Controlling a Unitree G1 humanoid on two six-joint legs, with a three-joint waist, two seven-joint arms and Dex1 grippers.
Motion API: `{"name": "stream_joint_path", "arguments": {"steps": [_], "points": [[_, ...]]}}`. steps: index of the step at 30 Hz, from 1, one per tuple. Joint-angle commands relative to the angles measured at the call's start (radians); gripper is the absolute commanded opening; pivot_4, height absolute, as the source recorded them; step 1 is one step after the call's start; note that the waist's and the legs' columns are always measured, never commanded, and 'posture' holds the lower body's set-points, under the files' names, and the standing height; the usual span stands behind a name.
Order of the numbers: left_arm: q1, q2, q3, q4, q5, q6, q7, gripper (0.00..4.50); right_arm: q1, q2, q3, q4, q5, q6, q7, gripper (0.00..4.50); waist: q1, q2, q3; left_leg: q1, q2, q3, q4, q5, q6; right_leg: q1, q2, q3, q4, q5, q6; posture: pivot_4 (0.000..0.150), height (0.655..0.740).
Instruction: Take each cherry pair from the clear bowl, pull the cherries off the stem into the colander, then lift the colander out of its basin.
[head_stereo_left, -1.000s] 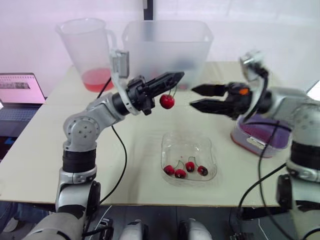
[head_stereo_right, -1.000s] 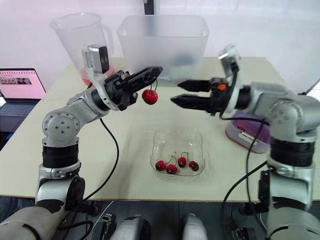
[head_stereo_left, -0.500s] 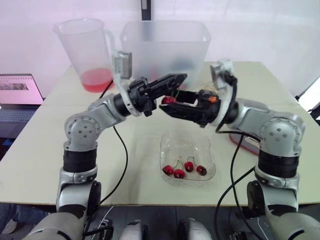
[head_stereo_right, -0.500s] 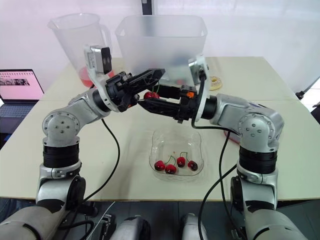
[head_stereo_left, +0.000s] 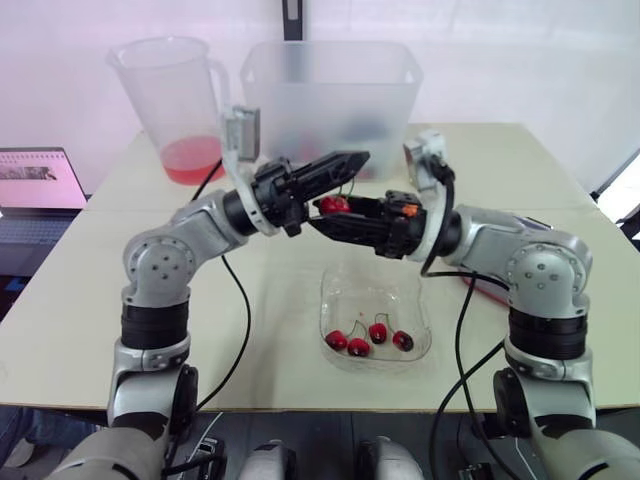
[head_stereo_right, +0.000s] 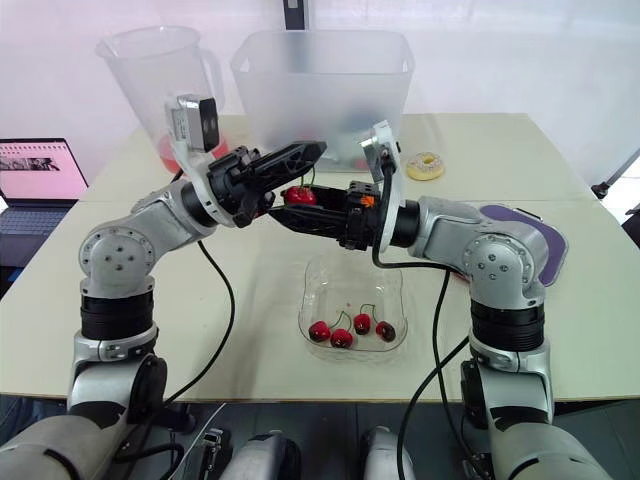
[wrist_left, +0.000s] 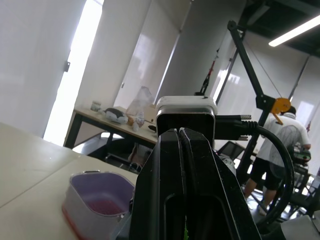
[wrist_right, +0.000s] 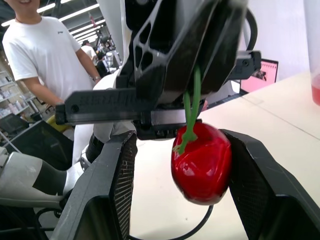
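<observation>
step: pulling cherry off stem | left hand (head_stereo_left: 358, 159) pinching stem (wrist_right: 190, 106) tight, cherry (wrist_right: 201, 170) hanging at 12 o'clock of clear bowl (head_stereo_left: 406, 288) | right hand (head_stereo_left: 322, 210) gaping around cherry, not clamping | next probably: closing, tugging, dropping into colander (head_stereo_right: 527, 236) at 2 o'clock

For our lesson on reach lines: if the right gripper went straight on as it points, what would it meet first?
The cherry, hanging by its stem from the shut left gripper, between the right gripper's open fingers; beyond it, probably the left gripper itself.
</observation>
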Motion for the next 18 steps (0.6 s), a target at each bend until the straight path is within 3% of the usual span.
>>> {"name": "stream_joint_path", "arguments": {"steps": [1,4,7,10,18], "points": [[-0.013,0.007,0.009,-0.029,-0.012,-0.004,-0.013,0.0,-0.006,-0.008,-0.027,-0.024,0.036,-0.014,-0.021,2.72,0.0,0.0,0.0,0.0,0.0,0.0,0.0,0.0,0.0,0.0,0.0,0.0,0.0,0.0,0.0,0.15,0.6886],[-0.013,0.008,0.008,-0.029,-0.01,-0.004,-0.016,0.0,0.008,-0.003,-0.022,-0.031,0.043,-0.018,-0.04,2.72,0.0,0.0,0.0,0.0,0.0,0.0,0.0,0.0,0.0,0.0,0.0,0.0,0.0,0.0,0.0,0.15,0.6886],[-0.017,0.005,0.004,-0.026,-0.005,-0.008,-0.019,0.0,0.025,-0.006,-0.001,-0.037,0.022,-0.033,-0.047,1.82,0.0,0.0,0.0,0.0,0.0,0.0,0.0,0.0,0.0,0.0,0.0,0.0,0.0,0.0,0.0,0.15,0.6886],[-0.022,0.0,-0.002,-0.025,-0.002,-0.009,-0.027,0.0,0.035,-0.01,0.014,-0.04,0.003,-0.053,-0.048,0.52,0.0,0.0,0.0,0.0,0.0,0.0,0.0,0.0,0.0,0.0,0.0,0.0,0.0,0.0,0.0,0.15,0.6886],[-0.021,0.003,0.001,-0.017,0.01,-0.015,-0.037,0.0,0.061,-0.07,0.008,-0.054,0.019,-0.04,-0.021,0.38,0.001,0.0,0.0,0.0,0.0,0.0,0.0,0.0,0.0,0.0,0.0,0.0,0.0,0.0,0.0,0.15,0.6886]]}}
